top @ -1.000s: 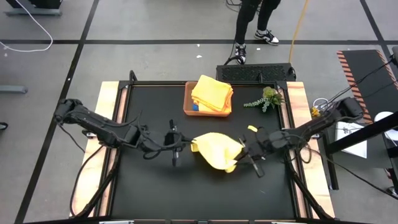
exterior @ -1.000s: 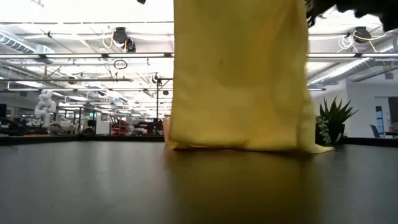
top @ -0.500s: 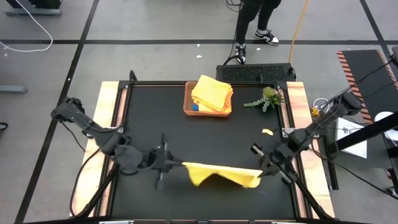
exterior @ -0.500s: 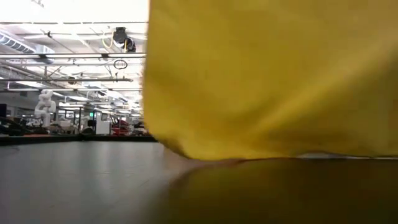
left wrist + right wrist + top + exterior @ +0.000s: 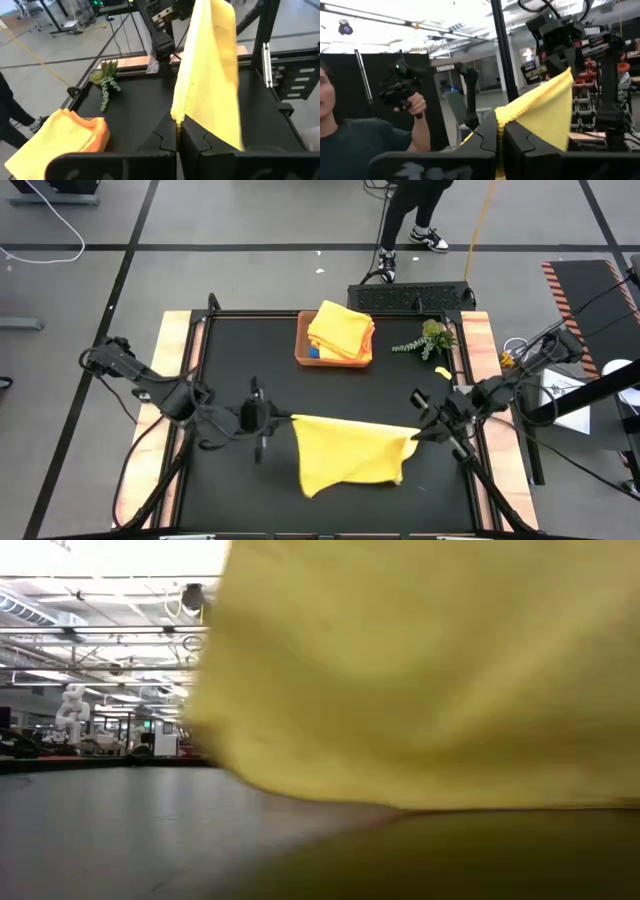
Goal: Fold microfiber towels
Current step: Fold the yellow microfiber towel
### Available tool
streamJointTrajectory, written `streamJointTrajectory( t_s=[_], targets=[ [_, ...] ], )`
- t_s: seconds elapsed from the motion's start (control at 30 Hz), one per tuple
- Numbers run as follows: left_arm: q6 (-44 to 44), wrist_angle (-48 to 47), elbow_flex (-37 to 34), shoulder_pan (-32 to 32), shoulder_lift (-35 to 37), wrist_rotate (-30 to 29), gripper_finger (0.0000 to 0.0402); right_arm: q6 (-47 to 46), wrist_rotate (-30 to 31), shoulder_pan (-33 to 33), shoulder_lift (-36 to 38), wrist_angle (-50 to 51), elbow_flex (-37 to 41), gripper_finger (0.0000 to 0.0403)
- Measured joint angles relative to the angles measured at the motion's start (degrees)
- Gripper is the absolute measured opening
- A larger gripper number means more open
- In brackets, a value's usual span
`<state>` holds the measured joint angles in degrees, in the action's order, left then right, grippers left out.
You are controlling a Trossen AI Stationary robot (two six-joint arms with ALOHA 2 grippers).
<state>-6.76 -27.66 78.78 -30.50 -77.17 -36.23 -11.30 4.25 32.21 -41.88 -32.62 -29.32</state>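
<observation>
A yellow microfiber towel (image 5: 350, 455) hangs spread between my two grippers over the near middle of the black table (image 5: 240, 350). My left gripper (image 5: 284, 420) is shut on its upper left corner and my right gripper (image 5: 416, 432) on its upper right corner. In the low view the towel (image 5: 430, 680) fills most of the picture. Its lower edge hangs close over the tabletop; whether it touches, I cannot tell. Several folded yellow towels (image 5: 342, 328) lie stacked in the brown tray (image 5: 301, 352) at the far middle, with a bit of blue beneath them. My left gripper pinches the towel's upper corner (image 5: 178, 116) between its two shut fingers, coming nearly level from the table's left. The cloth hangs below and runs toward the other arm. My right gripper pinches the opposite upper corner at the hemmed edge (image 5: 501, 119), from the table's right, tilted slightly up. The top edge (image 5: 350, 423) between them is drawn straight.
A green plant sprig (image 5: 430, 338) lies right of the tray near the far right corner. Wooden strips (image 5: 172, 360) run along the table's left and right sides. A person stands beyond the far edge (image 5: 410, 220), and one holding a controller (image 5: 402, 90) shows in the right wrist view.
Both grippers have risen, moved toward the near edge and drawn apart, staying shut. The towel hung bunched between them with its lower end on the table. It is now pulled out wide with its top edge straight.
</observation>
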Motion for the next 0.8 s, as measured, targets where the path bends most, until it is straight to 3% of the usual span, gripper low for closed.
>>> streamJointTrajectory(
  t_s=[0.2,0.4,0.8],
  targets=[
    [3.04,1.01,2.00,-0.30,0.00,2.41,0.0002,-0.03,-0.65,0.11,1.11,-0.63,-0.04,0.0000],
    [3.47,1.05,4.37,-3.32,-0.02,3.24,0.0003,-5.06,-8.02,0.25,-2.56,-3.10,-0.05,0.0000],
    [2.75,1.64,5.97,-6.27,-0.02,3.21,0.0008,-6.02,-9.53,0.44,-4.16,-9.99,-0.09,0.0000]
  ],
)
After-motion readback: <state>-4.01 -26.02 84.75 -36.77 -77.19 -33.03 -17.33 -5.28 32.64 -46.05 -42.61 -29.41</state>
